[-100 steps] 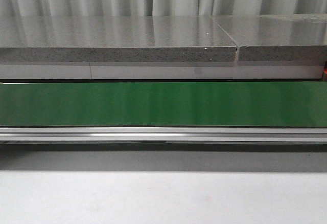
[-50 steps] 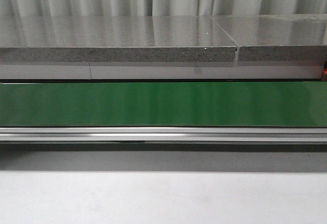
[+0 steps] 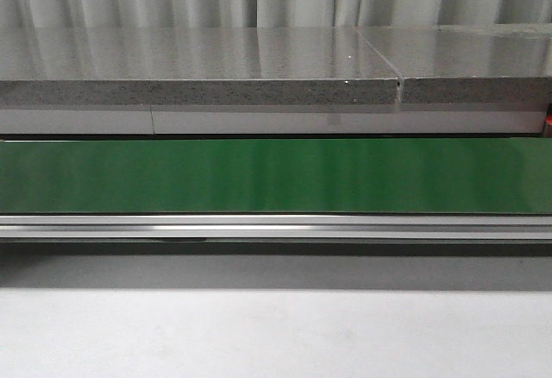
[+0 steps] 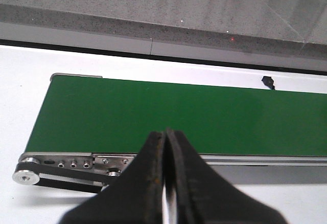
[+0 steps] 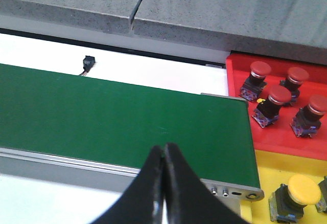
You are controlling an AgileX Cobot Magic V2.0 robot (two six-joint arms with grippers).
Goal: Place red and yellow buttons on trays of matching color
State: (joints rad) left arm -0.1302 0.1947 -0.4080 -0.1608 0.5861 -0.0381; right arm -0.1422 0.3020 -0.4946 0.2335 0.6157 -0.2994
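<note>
Where the left gripper [image 4: 165, 147] shows in its wrist view, the two black fingers [image 4: 153, 183] are pressed tip to tip with nothing between them. Just past the tips runs the green conveyor belt [image 4: 168, 116], its roller end [image 4: 24, 163] and bolted side rail off to one side of the jaws. Beyond the belt lies white table [image 4: 153, 68], a small black sensor [image 4: 267, 81] on it, then a grey speckled stone ledge [image 4: 153, 9].

The right gripper [image 5: 163, 155] is likewise closed on nothing, tips touching over the near edge of the belt's other end. To one side of these jaws, just past the belt end, sits the red tray [image 5: 286, 142] holding four red buttons [image 5: 278, 96], all upright. Nearer the jaws on that same side is the yellow tray [image 5: 265, 165], with a yellow button [image 5: 302, 189] on it; a second object at the frame edge is too cut off to tell.

The front view shows only belt, metal rail [image 3: 276, 227], ledge and table; neither gripper appears there.
</note>
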